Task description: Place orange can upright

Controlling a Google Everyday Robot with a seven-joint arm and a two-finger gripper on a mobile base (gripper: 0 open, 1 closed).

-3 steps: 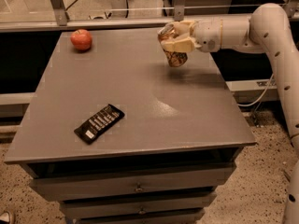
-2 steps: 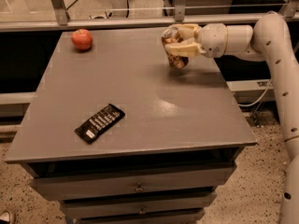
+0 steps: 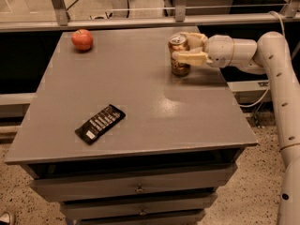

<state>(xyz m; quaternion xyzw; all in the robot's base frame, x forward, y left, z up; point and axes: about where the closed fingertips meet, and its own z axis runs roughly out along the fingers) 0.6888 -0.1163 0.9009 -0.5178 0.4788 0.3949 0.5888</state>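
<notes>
Change from a second ago is in the orange can (image 3: 179, 67): then it hung tipped in the gripper (image 3: 179, 46) just above the table (image 3: 140, 78), and now it is lower, with its base on the grey top. It stands upright — long axis vertical, silver top up — toward the back right of the table, close to the right edge. The gripper, reaching in from the right on the white arm (image 3: 276, 55), is opening around the can from the side: one finger (image 3: 190, 57) lies across its near side and the other sits behind its top, both close to it. An apple (image 3: 82, 40) sits at the back left corner, well apart, and a black snack bar lies near the front left — neither has moved.
</notes>
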